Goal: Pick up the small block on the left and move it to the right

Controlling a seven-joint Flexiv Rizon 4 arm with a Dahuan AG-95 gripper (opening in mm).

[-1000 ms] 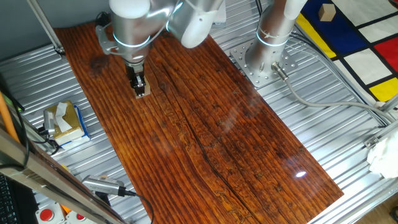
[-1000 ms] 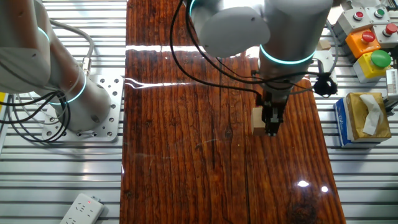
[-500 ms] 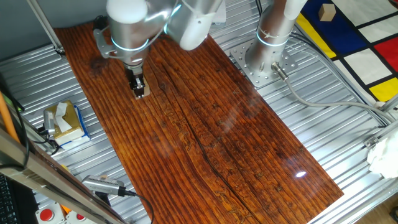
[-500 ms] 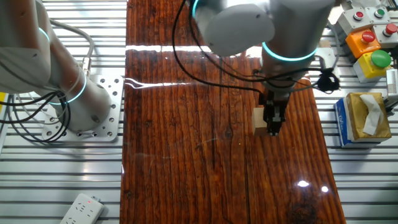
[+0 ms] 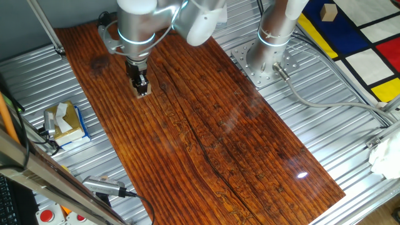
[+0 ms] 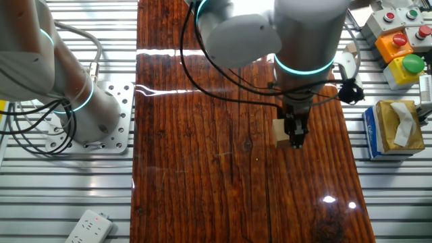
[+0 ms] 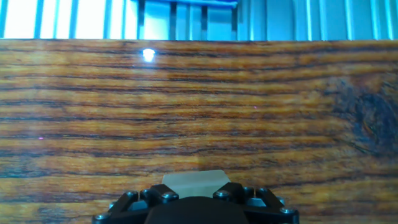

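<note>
The small block (image 5: 144, 92) is a light-tan wooden cube on the dark wooden board (image 5: 206, 125), at its far left end. My gripper (image 5: 141, 86) points straight down and is shut on it, at or just above the board. In the other fixed view the block (image 6: 280, 130) sticks out to the left of the fingers (image 6: 295, 133). In the hand view the block's pale top (image 7: 193, 180) shows between the two black fingertips (image 7: 163, 195) at the bottom edge.
A yellow-and-blue tissue box (image 5: 65, 122) lies on the metal table left of the board and also shows in the other fixed view (image 6: 395, 126). A second arm's base (image 5: 265, 59) stands beyond the board. Coloured push buttons (image 6: 398, 47) and a white power strip (image 6: 88, 226) lie off the board.
The arm's upper body and wrist have shifted a little above the block. The gripper and the block stay at almost the same spot on the board.
</note>
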